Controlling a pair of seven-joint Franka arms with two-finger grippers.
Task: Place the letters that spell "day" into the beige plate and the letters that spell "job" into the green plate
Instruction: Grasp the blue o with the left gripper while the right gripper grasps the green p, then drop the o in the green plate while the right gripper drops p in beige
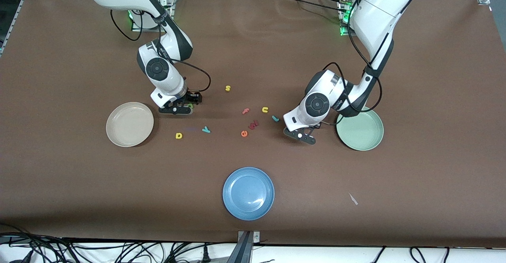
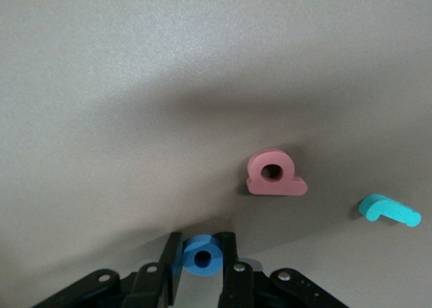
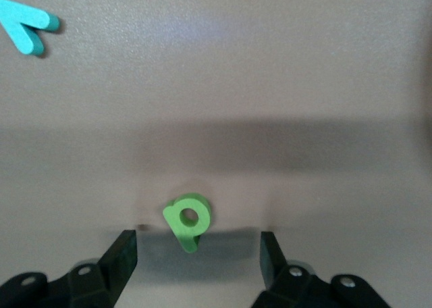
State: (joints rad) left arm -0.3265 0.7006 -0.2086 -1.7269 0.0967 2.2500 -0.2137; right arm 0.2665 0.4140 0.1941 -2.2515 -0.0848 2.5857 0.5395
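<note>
Jaws on the left gripper (image 2: 201, 240) are pinching the blue o (image 2: 202, 256) across its outer rim, low on the table (image 1: 253, 49). It sits mid-table toward the left arm's end, just beside the green plate (image 1: 365, 136). The pink b (image 2: 275, 174) lies flat near it and the teal j (image 2: 390, 211) a bit further along. None of the three is in that plate yet.

The right gripper's (image 3: 199, 250) jaws are spread wide, one on each side of the green d (image 3: 187, 219), with neither touching it. It's down at the table toward the right arm's end, next to the beige plate (image 1: 129, 123). The teal y (image 1: 206, 129) and yellow a (image 1: 178, 135) are nearer the front edge, and that plate is empty too.

Handling, my read:
- The letters are foam, so near weightless, soft and not fragile.
- They'll squash under a hard pinch and may stick to a pad on release.
- They're thin, so the jaws need to be almost on the table to catch an edge.
- For the d, grip across the round bowl rather than the stem, because an off-centre pinch will spin it.
- The o is symmetric, so any diameter works.
</note>
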